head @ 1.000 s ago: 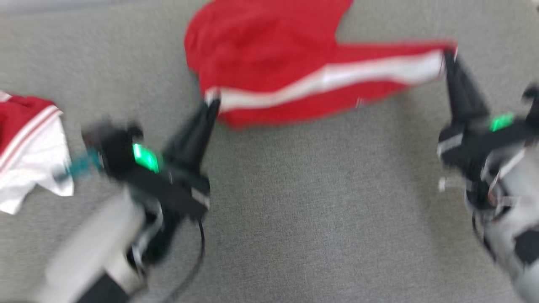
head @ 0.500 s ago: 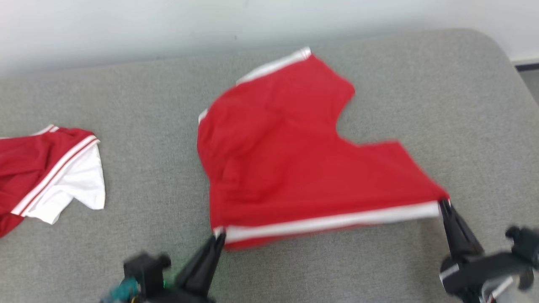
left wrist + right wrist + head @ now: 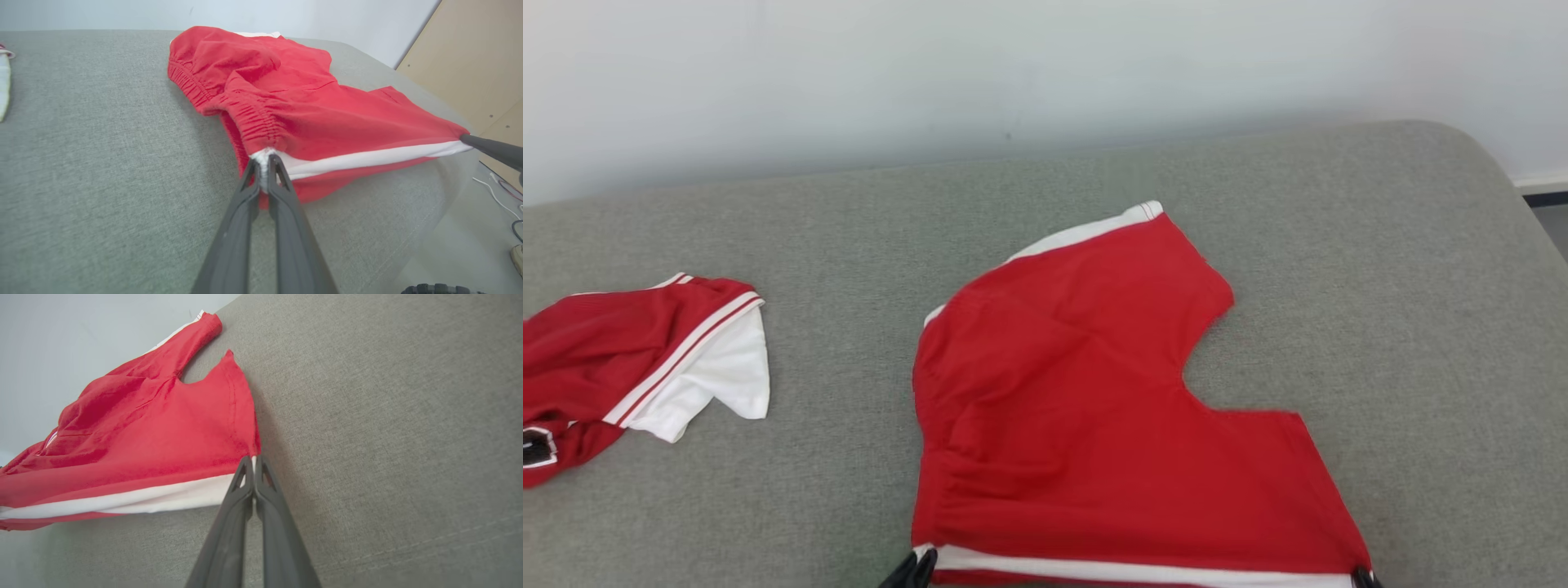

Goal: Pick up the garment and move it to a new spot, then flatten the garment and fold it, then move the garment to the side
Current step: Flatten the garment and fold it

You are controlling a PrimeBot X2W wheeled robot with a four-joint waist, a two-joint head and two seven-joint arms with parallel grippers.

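Observation:
The garment (image 3: 1086,408) is a pair of red shorts with a white side stripe, spread on the grey cushion with its far leg pointing away. My left gripper (image 3: 264,165) is shut on the elastic waistband corner at the white stripe (image 3: 367,157); its tips peek in at the head view's bottom edge (image 3: 913,572). My right gripper (image 3: 253,463) is shut on the leg-hem corner of the garment (image 3: 163,428), at the other end of the stripe, and shows as a dark tip (image 3: 1364,578). The near edge is pulled taut and slightly raised between the two grippers.
A second red and white garment (image 3: 629,359) lies crumpled at the left of the grey cushion (image 3: 1380,269). A pale wall runs behind. The cushion's rounded right end drops off toward a wooden panel (image 3: 470,61) and floor cables (image 3: 498,196).
The head camera has tilted up, so both grippers have slid to the bottom edge. The garment, stretched between them a second ago, now lies mostly spread on the cushion, near edge still held.

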